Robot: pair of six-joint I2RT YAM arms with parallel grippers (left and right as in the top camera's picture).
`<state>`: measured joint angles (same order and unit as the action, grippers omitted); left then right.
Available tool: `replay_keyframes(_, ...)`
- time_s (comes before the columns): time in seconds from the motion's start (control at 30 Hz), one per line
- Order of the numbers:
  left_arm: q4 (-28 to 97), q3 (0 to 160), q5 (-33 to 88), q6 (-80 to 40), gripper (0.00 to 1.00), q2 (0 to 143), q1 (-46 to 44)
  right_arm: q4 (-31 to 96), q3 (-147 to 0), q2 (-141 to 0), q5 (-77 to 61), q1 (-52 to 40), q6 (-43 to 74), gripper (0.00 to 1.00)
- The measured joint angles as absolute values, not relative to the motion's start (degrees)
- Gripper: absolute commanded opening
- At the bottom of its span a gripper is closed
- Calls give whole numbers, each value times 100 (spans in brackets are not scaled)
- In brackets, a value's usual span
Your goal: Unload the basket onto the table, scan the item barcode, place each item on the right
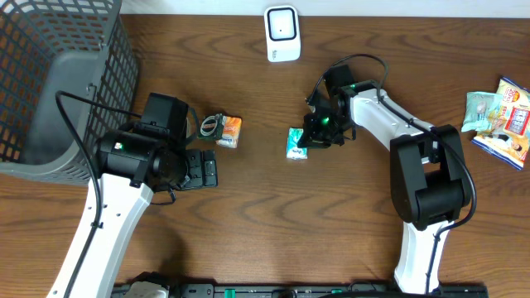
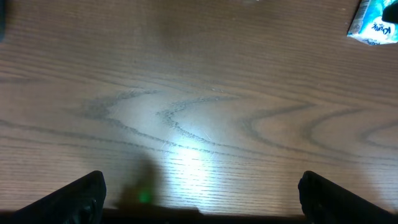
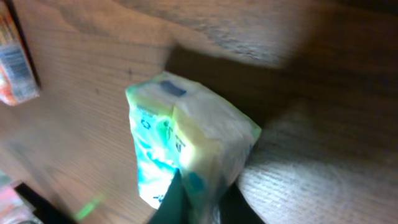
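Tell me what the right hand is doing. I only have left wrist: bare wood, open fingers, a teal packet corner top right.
Observer: The right hand is shut on that teal packet, pinching one edge.
Operator: Where's the scanner?
Observer: The white scanner stands at the far edge of the table, apart from the packet.
Operator: Anything close to my left hand?
Observer: An orange packet lies close by the left hand, outside your view.
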<state>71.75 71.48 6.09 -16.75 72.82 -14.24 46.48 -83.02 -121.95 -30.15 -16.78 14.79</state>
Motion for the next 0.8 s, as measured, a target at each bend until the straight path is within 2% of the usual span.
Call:
replay_keyframes(0.27,7175,7148,609,-1675,98,7282,-1426,4995,-8331,-12171,-3741,-1559,932,1)
replay_keyframes(0.43,7172,7148,609,-1675,98,7282,-1424,5430,-8331,-11592,-4923,-1048,-301,1)
replay_keyframes(0.6,7172,7148,611,-1675,98,7282,-1426,6648,-8414,-10750,-6145,-346,-2008,1)
replay_keyframes(0.8,7175,7148,609,-1678,97,7284,-1426,7631,-8425,-10639,-6794,-80,-3229,1)
